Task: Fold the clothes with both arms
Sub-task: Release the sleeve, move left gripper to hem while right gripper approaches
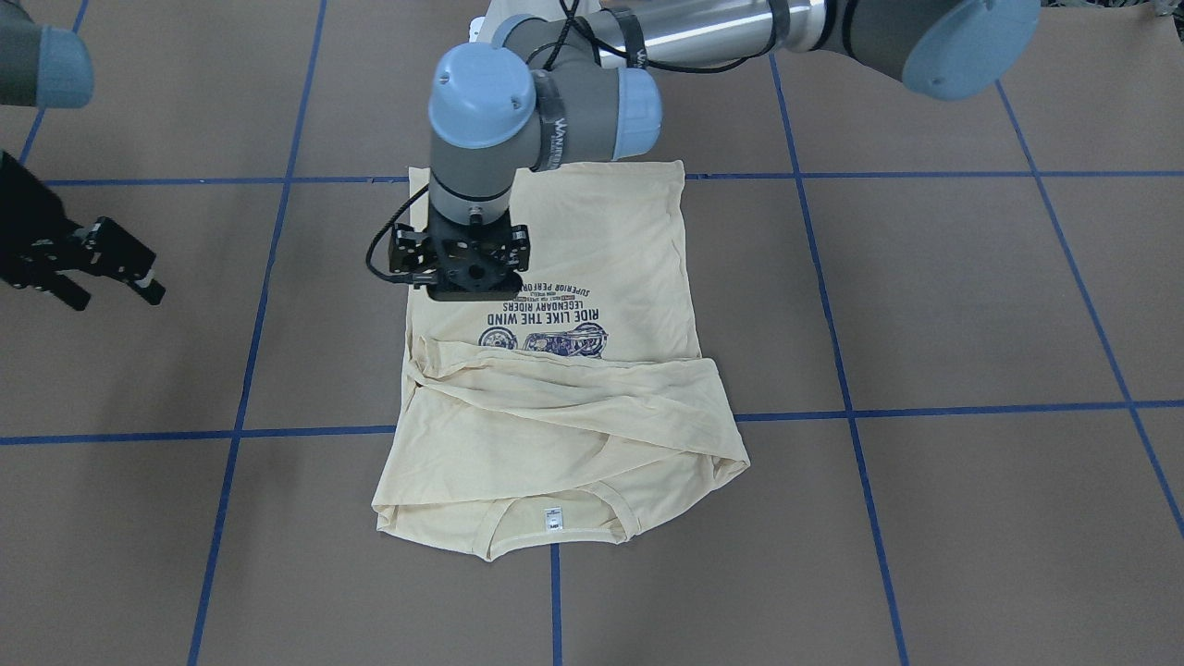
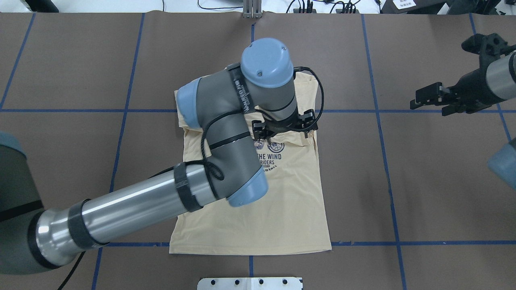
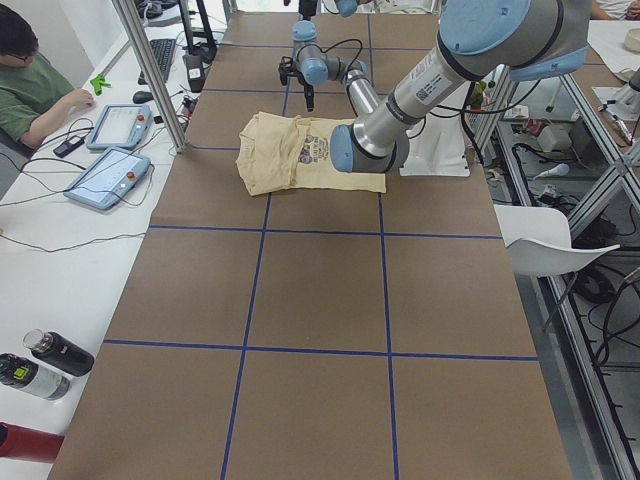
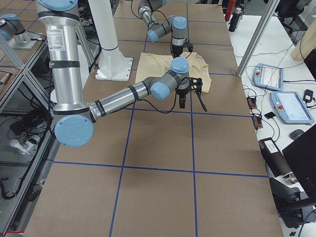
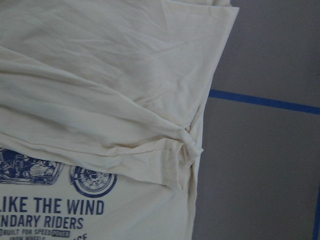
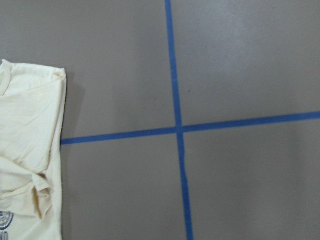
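Observation:
The cream-yellow T-shirt [image 1: 573, 416] lies flat on the brown table, sleeves folded across its chest, the neck label [image 1: 553, 520] at the far end from the robot. It also shows in the overhead view [image 2: 290, 201]. My left gripper [image 1: 467, 277] points straight down over the navy print [image 1: 555, 328], near the shirt's edge; its fingers are open. The left wrist view shows the shirt [image 5: 100, 100] lying flat, with bare table and blue tape beside it. My right gripper [image 1: 120, 298] is open and empty, off to the side, also in the overhead view [image 2: 428, 109].
Blue tape lines [image 2: 387, 110] divide the table into squares. The white pedestal base [image 2: 250, 283] sits at the near edge behind the shirt. Along the far edge are control tablets [image 3: 110, 170], a metal post [image 3: 150, 70], bottles [image 3: 55, 352] and a seated operator [image 3: 30, 80].

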`<state>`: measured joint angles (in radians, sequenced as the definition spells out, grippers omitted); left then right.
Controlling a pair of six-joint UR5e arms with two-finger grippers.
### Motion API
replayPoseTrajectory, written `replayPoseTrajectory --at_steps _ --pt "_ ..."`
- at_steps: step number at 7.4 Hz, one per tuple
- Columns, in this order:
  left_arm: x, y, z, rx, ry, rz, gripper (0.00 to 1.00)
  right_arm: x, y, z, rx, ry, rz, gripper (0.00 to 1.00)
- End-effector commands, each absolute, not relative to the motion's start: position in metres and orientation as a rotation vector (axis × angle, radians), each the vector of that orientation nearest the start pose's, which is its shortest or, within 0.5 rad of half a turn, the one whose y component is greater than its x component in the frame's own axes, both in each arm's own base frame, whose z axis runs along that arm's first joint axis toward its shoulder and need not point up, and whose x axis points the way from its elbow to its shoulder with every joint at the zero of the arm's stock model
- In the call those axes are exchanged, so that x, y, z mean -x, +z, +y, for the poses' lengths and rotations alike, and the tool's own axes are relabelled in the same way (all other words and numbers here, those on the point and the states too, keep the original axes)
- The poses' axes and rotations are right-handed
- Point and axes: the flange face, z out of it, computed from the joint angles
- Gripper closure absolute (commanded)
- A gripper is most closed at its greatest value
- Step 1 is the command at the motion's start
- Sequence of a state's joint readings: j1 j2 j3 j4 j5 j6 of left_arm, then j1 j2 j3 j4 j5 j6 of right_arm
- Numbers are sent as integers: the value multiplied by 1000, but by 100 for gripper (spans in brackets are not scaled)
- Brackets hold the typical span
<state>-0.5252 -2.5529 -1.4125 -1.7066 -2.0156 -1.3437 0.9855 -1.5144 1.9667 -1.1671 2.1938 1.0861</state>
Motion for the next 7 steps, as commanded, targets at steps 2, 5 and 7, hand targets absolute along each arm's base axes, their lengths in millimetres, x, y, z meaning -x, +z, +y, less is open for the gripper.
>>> replayPoseTrajectory --at_steps 2,5,7 --pt "-506 191 -331 -44 51 1039 0 281 353 -363 -65 248 -1035 0" --pt "-487 227 -286 -43 89 1004 0 344 338 -275 -79 298 -1013 0" --pt "-496 243 -266 -27 110 980 0 383 342 -233 -125 319 -967 0"
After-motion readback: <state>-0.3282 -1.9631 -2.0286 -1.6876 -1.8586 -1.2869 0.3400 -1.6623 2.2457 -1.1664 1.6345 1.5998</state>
